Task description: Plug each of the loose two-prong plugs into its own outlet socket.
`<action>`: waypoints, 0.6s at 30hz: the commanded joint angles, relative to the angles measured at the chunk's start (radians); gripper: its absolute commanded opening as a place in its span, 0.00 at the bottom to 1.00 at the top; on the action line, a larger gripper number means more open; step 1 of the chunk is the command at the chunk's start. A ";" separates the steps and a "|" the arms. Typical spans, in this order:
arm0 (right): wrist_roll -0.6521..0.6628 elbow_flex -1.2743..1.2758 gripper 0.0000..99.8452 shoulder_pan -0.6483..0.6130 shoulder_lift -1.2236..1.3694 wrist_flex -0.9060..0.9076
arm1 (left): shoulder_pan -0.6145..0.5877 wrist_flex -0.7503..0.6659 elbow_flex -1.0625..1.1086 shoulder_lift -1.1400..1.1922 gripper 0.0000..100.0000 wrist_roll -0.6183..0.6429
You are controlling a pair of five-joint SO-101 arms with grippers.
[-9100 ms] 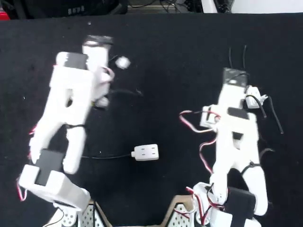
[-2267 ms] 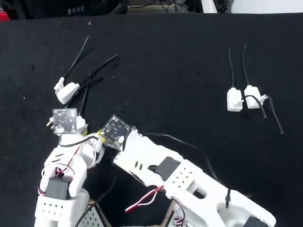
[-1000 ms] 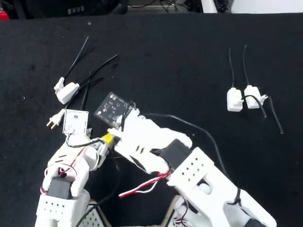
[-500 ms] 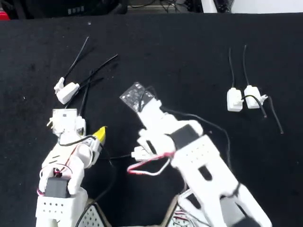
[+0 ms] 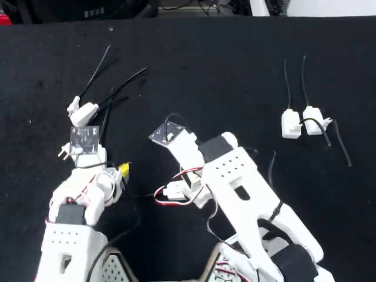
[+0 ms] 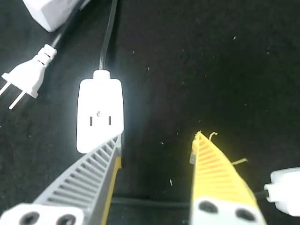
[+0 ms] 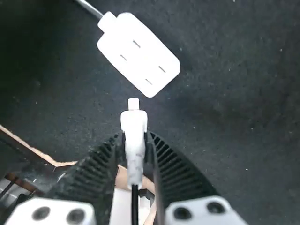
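In the right wrist view my right gripper is shut on a white two-prong plug with a black cord, its nose a short way from a white multi-socket outlet block. That block peeks out beside the right arm in the high view. My left gripper stands open over the black mat, its grey finger touching the end of a white single outlet socket. A loose two-prong plug lies beside that socket. The same plug shows by the left arm.
Two more white outlet sockets with black cords lie at the far right of the mat. Another white connector with cords lies at the back left. The table's front edge is near the right gripper.
The right arm has swung away from the left arm toward the middle of the table. The left arm's wrist has shifted a little farther back.
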 commanded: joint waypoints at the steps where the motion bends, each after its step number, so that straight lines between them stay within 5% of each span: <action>1: 0.006 0.010 0.01 0.015 0.004 -0.038 | -0.001 -0.063 -0.134 0.275 0.24 -0.005; 8: 0.005 0.024 0.01 0.031 0.004 -0.087 | 0.010 -0.106 -0.220 0.554 0.24 -0.011; 18: 0.006 0.027 0.01 0.086 0.010 -0.152 | 0.143 -0.077 -0.228 0.624 0.24 -0.087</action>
